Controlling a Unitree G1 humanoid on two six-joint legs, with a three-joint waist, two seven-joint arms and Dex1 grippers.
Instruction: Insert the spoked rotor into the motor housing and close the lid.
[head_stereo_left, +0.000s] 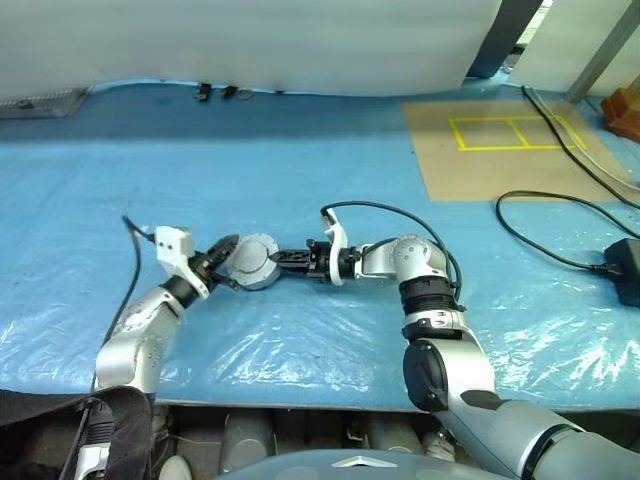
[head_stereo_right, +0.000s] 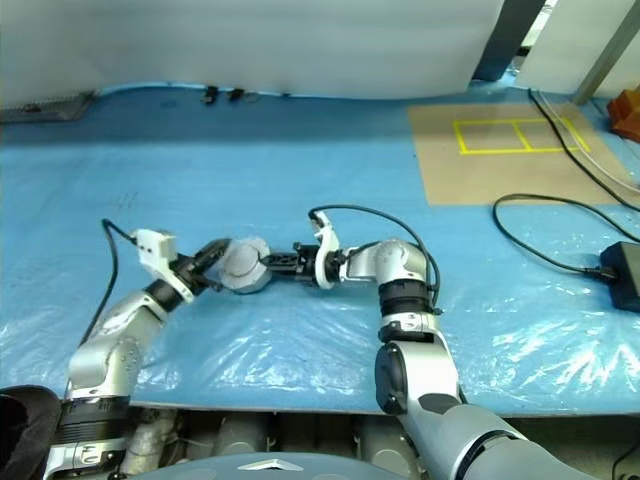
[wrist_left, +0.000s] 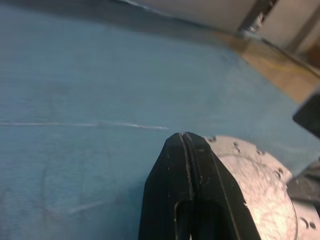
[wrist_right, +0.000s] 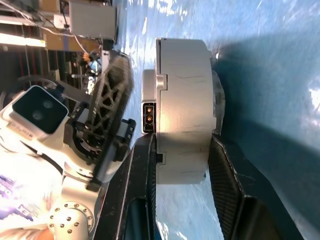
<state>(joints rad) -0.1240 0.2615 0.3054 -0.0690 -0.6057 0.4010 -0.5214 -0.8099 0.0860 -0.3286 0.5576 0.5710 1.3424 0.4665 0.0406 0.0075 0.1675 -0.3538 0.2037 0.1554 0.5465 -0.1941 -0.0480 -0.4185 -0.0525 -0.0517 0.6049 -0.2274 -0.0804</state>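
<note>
The motor housing (head_stereo_left: 255, 264), a short round silver can, is held just above the blue sheet at the centre of the table. A flat grey face covers its top, which looks like the lid (wrist_left: 252, 187). My right gripper (head_stereo_left: 276, 258) reaches in from the right and is shut on the housing (wrist_right: 181, 100), one black finger (wrist_right: 142, 165) over its top and one under it. My left gripper (head_stereo_left: 222, 258) is shut with nothing in it, its tip (wrist_left: 185, 137) right beside the housing's left edge. The spoked rotor is hidden.
Blue plastic sheet (head_stereo_left: 300, 170) covers the table. A brown board with yellow tape (head_stereo_left: 500, 150) lies at the back right. Black cables (head_stereo_left: 545, 215) and a black power brick (head_stereo_left: 625, 265) lie at the right. The table's front edge runs just below my arms.
</note>
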